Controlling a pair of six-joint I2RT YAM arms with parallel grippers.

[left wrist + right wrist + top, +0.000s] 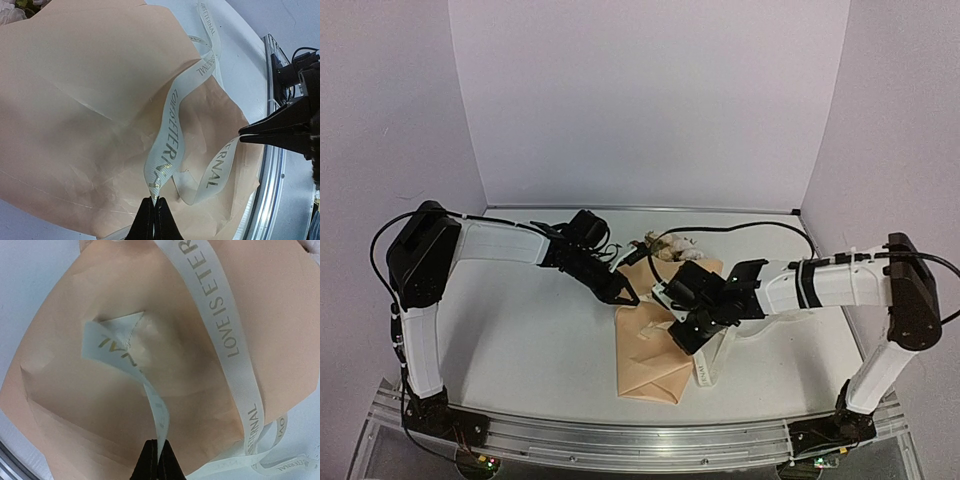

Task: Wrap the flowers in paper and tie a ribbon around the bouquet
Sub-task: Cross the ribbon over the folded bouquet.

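The wrapping looks done. The bouquet (pixel 642 362) lies mid-table (pixel 520 330), flowers (pixel 665 245) poking out at its twelve o'clock end and the folded paper (pixel 90 100) tapering toward six. So the step in hand is the tie, I'd say.

The left gripper (pixel 154 209) reaches in from about ten o'clock with its jaws pressed fully together on a fold of the ribbon (pixel 227 330). The right gripper (pixel 159 451), coming from three o'clock, is clamped just as tight on another stretch of the same ribbon. Each holds its piece lifted a little off the paper, with slack loops sagging between them and trailing off toward five o'clock.

Whether the ribbon passes beneath the bundle I cannot tell — from here it seems only to lie over the top.

The next move, to my eye, calls for the two held stretches to be crossed and one drawn through. Both pinches must hold, since the fabric is limp and would slip or bunch easily, and a hard pull could drag the light paper.

The ribbon's lettering reads "LOVE IS ETERNAL", repeated along its length — no other writing is legible.
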